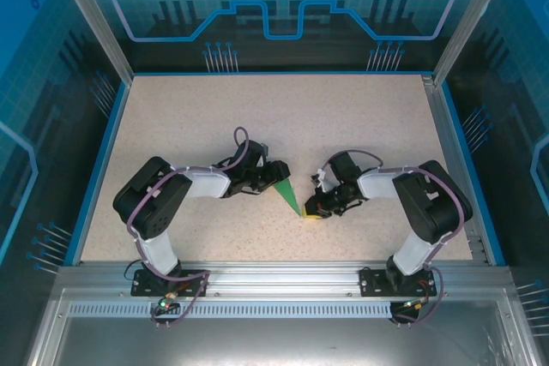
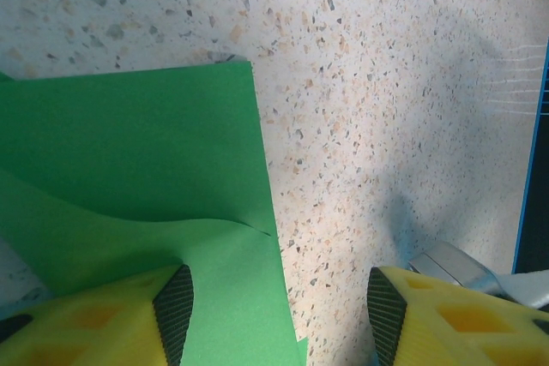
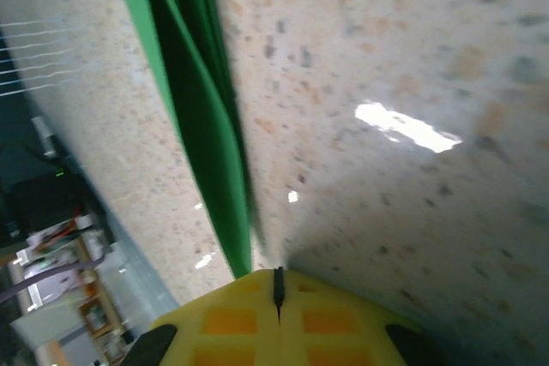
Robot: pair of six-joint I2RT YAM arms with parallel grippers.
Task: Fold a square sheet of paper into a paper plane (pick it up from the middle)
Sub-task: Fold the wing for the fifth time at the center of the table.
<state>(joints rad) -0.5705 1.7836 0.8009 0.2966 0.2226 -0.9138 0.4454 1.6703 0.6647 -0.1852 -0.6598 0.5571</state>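
Right gripper (image 1: 314, 212) nearest us — fingers pressed together, tips at the paper's near point; we cannot tell whether they pinch it. The paper (image 1: 289, 195), green and folded to a narrow wedge, lies on the table (image 1: 257, 117) between the two grippers. From the right wrist we see its layers standing slightly apart. Just beyond the paper, the left gripper (image 1: 274, 179) — jaws apart, one pad (image 2: 174, 310) over the paper's edge, the other over bare table.

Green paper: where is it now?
In the top view the green paper lies mid-table between the left gripper and right gripper, narrow tip by the right one.
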